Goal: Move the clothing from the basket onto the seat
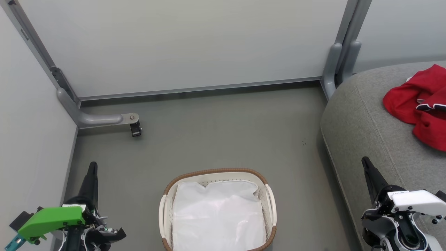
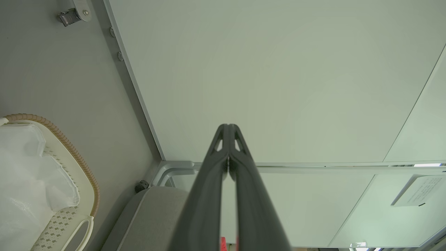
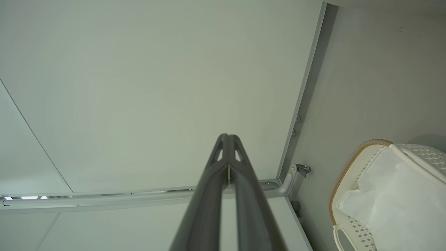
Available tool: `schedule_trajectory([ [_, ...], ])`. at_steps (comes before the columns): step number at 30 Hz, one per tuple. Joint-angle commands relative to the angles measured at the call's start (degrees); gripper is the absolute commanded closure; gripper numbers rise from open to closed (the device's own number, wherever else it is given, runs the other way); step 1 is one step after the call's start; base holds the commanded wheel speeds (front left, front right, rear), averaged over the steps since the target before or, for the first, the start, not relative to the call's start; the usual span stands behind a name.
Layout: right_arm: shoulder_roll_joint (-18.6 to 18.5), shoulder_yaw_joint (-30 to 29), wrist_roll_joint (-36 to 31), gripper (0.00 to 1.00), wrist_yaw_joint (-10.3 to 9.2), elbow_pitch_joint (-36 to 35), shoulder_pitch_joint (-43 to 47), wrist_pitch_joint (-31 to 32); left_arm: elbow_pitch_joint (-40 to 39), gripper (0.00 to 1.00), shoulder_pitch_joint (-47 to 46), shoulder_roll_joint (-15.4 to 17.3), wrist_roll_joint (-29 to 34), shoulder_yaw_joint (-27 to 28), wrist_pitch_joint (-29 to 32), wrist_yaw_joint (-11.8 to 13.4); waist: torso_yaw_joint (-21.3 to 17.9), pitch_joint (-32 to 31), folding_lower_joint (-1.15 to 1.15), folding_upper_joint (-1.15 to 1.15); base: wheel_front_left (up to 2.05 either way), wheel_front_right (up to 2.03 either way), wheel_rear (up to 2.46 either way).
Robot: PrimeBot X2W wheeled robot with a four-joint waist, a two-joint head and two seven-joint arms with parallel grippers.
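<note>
Resting pinched closed and empty, the left gripper (image 1: 92, 167) and right gripper (image 1: 366, 162) flank the basket (image 1: 216, 171) on the floor (image 1: 226, 132), its white liner (image 1: 217, 212) showing. The red clothing (image 1: 414, 101) lies on the seat (image 1: 362, 118), ahead and right of the right gripper.

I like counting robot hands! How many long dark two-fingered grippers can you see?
2. The left gripper is at the head view's lower left; the right gripper at its lower right, beside the grey fabric seat. Both shut.
</note>
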Motion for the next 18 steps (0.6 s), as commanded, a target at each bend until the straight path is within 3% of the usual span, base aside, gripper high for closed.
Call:
schedule_trajectory([
  [1,-0.34,-0.11,0.24,1.0,-0.03,-0.25,-0.37,0.17,-0.09,1.0,-0.52,0.02,-0.28,0.02,0.17,-0.29,0.0,0.0,0.0,0.0,0.0,0.0,0.0],
  [18,-0.34,-0.11,0.25,1.0,-0.02,-0.25,-0.37,0.17,-0.1,1.0,-0.52,0.02,-0.28,0.01,0.17,-0.29,0.0,0.0,0.0,0.0,0.0,0.0,0.0],
])
